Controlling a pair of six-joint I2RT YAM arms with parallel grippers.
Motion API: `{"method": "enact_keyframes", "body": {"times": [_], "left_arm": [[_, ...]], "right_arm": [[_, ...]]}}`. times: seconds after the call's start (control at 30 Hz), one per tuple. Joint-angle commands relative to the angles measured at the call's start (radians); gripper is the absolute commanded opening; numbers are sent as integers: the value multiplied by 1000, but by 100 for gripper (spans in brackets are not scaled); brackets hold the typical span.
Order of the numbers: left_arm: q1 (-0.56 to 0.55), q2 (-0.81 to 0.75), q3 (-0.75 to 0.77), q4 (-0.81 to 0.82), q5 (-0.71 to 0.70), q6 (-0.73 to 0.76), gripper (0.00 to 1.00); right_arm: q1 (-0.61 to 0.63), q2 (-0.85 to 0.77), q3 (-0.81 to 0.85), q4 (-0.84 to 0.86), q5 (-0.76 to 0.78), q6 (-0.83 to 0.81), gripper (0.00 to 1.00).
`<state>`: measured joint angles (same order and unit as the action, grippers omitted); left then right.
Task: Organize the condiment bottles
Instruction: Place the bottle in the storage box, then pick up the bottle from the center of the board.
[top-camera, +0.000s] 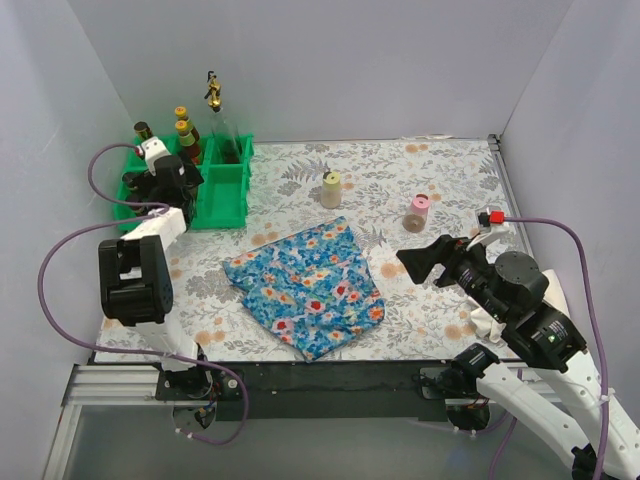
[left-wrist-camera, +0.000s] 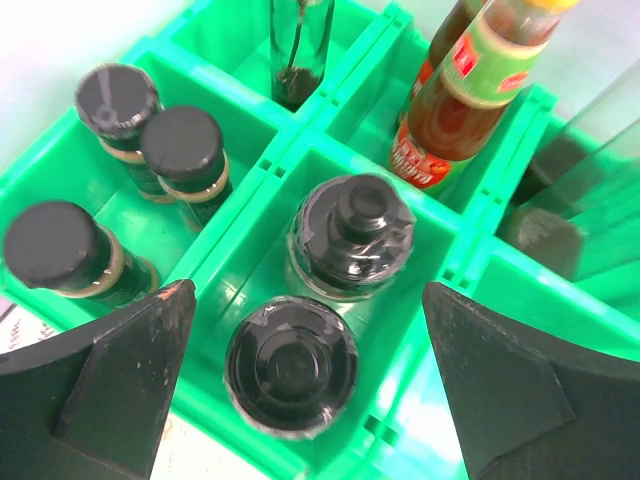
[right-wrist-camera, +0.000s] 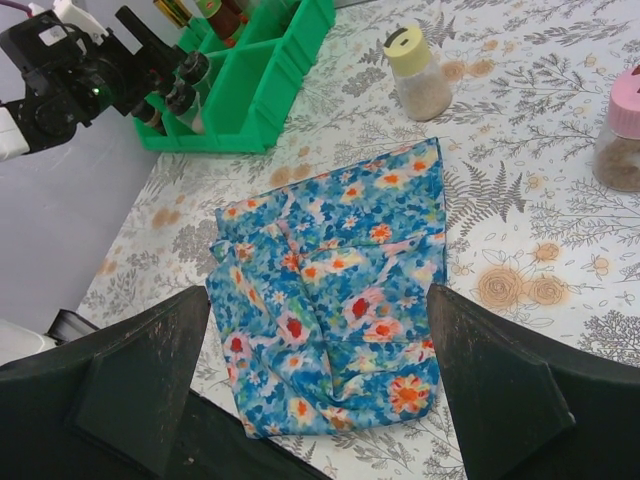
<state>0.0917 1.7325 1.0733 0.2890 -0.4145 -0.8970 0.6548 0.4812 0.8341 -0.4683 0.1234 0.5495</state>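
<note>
The green compartment tray (top-camera: 225, 190) stands at the back left and holds several condiment bottles. My left gripper (top-camera: 168, 180) hovers over it, open and empty (left-wrist-camera: 305, 300). Under its jaws stand two clear black-capped bottles (left-wrist-camera: 291, 365) (left-wrist-camera: 350, 235) in one compartment. Three dark black-capped jars (left-wrist-camera: 183, 145) fill the compartment to the left. The red-labelled sauce bottle (left-wrist-camera: 460, 100) and a tall clear bottle (left-wrist-camera: 300, 50) stand behind. A cream bottle (top-camera: 331, 188) and a pink-lidded bottle (top-camera: 418, 212) stand loose on the table. My right gripper (top-camera: 418, 258) is open and empty to the right of the cloth (right-wrist-camera: 318, 295).
A crumpled blue floral cloth (top-camera: 305, 285) lies mid-table, near the front edge. In the right wrist view the cream bottle (right-wrist-camera: 418, 75) and the pink-lidded bottle (right-wrist-camera: 620, 140) stand beyond the cloth (right-wrist-camera: 340, 290). Walls close in the left, back and right sides.
</note>
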Motion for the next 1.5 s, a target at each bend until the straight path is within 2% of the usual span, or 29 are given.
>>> {"method": "enact_keyframes", "body": {"times": [0.0,0.07,0.1,0.2,0.23,0.3,0.33,0.47,0.5,0.63,0.93,1.03,1.1,1.17,1.3,1.47], "left_arm": [[-1,-157,108,-213,25,-65,98],[0,-195,172,-292,74,-89,98],[-1,-205,191,-391,104,-106,98],[-3,-257,241,-519,244,-137,98],[-1,-277,240,-534,332,-141,98],[-4,-335,215,-562,419,-151,98],[-6,-352,205,-568,527,-157,98],[-68,-415,151,-602,675,-165,98],[-78,-422,131,-608,686,-161,98],[-274,-424,140,-646,677,-137,98],[-518,-300,189,-681,657,-115,98],[-530,-283,156,-645,660,-164,98],[-532,-245,145,-594,582,-154,98],[-532,-194,190,-606,519,-91,98],[-532,-71,345,-619,559,-49,98],[-537,34,433,-534,562,-46,98]], "right_arm": [[2,7,19,5,18,24,99],[2,23,46,-49,42,44,99],[2,26,56,-71,62,50,99],[0,37,88,-139,103,59,99],[0,37,94,-165,110,58,99],[2,28,106,-176,114,30,99],[2,27,111,-184,117,20,99],[2,14,134,-210,156,-16,98],[2,13,138,-213,174,-25,97],[0,7,143,-217,199,-29,96],[2,114,181,-291,176,-22,95],[2,137,175,-337,215,6,96],[0,126,155,-331,308,6,96],[2,134,177,-294,341,-67,97],[2,190,258,-265,302,-91,97],[2,195,238,-176,187,-118,97]]}}
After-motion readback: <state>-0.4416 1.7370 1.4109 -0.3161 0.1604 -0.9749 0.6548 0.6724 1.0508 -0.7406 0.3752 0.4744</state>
